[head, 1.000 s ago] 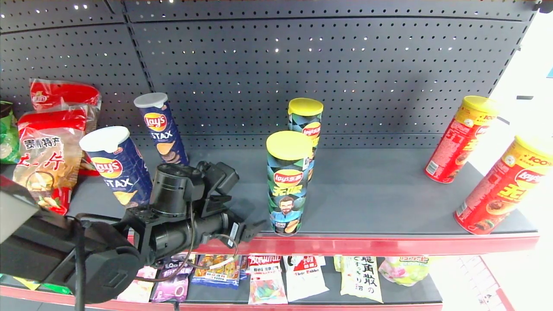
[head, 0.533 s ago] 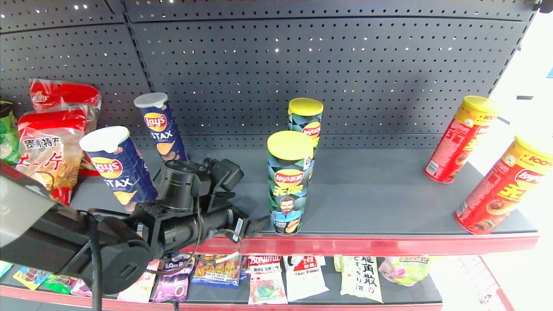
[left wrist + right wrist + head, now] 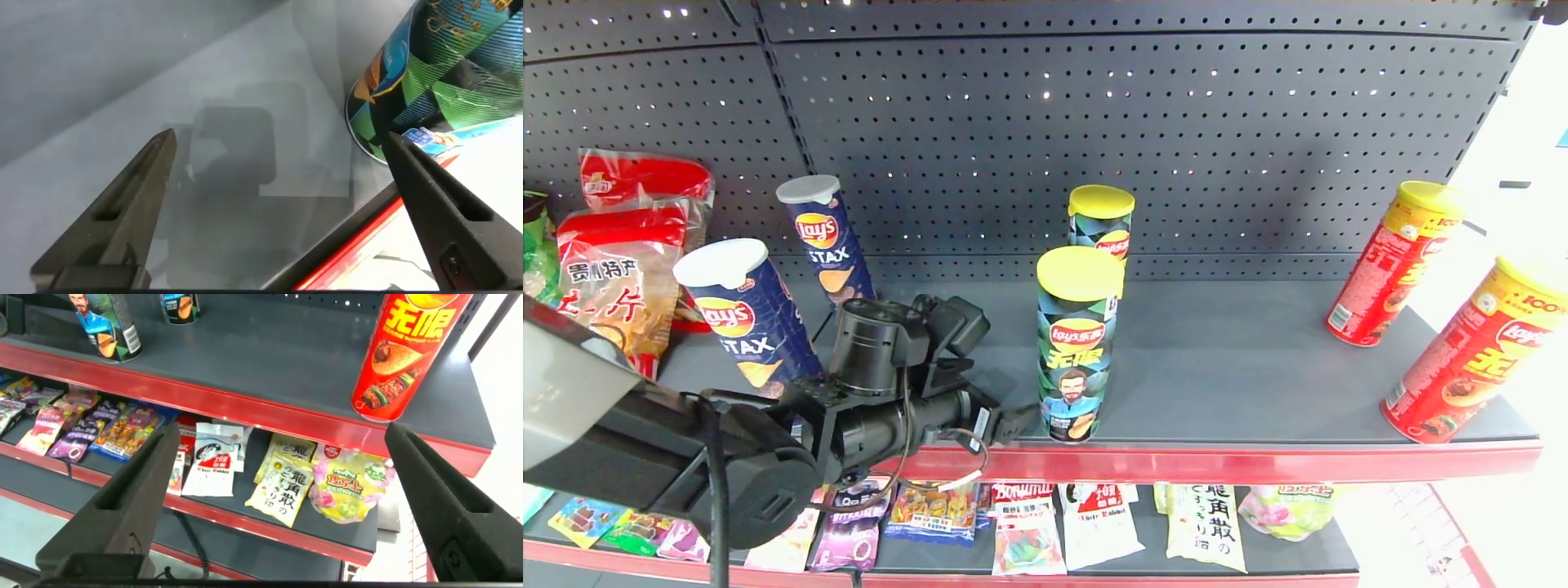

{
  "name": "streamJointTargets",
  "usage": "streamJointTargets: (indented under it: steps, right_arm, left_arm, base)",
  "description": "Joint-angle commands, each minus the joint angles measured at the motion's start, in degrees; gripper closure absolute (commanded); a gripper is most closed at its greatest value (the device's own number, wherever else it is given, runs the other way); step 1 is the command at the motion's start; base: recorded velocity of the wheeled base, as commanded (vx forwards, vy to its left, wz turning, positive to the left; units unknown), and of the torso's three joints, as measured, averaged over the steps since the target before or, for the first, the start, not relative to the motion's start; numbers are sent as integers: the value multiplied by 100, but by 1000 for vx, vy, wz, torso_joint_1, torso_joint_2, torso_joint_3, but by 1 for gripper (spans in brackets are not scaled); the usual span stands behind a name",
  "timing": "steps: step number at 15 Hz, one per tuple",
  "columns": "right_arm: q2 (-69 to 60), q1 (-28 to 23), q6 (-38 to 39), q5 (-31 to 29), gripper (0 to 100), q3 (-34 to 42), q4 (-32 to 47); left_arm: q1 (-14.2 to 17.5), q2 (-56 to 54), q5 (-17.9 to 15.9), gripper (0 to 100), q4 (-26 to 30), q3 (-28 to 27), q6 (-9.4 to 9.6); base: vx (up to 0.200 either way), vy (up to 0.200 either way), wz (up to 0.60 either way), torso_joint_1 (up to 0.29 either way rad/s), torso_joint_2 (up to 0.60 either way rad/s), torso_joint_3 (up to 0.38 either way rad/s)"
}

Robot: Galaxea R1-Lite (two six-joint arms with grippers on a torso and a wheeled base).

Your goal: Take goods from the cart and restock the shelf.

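A green-and-blue chip can with a yellow lid [image 3: 1078,343] stands upright at the front edge of the dark shelf [image 3: 1241,367]. My left gripper [image 3: 1021,423] is low at that red front edge, just left of the can's base. In the left wrist view the left gripper [image 3: 279,137] is open over bare shelf, and the can [image 3: 433,73] stands just beyond one fingertip [image 3: 400,151], outside the gap. My right gripper [image 3: 282,429] is open in front of the shelving, holding nothing.
A second yellow-lidded can [image 3: 1100,220] stands behind the first. Two blue cans [image 3: 747,314] and snack bags [image 3: 613,278] crowd the left. Two red cans [image 3: 1474,359] lean at the right. Flat packets [image 3: 1094,523] fill the lower shelf. Bare shelf lies between the green and red cans.
My left arm has moved right along the shelf front. The front yellow-lidded can has shifted slightly right with it. The other goods have stayed put.
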Motion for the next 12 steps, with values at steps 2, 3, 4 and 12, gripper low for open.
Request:
streamJointTargets:
  steps: [2,3,4,12]
  right_arm:
    - [16,3,-2,1,0,6,1]
    - [-1,3,-2,1,0,6,1]
    - [-1,3,-2,1,0,6,1]
    - [-45,3,-2,1,0,6,72]
  left_arm:
    - [-66,59,-1,0,-16,-15,-1]
    - [-83,68,-1,0,-7,-15,-1]
    - [-83,68,-1,0,-7,-15,-1]
    - [-145,217,-10,0,-7,-217,-1]
  base:
    - [0,0,0,0,0,0]
    - [0,0,0,0,0,0]
    - [0,0,0,0,0,0]
    - [0,0,0,0,0,0]
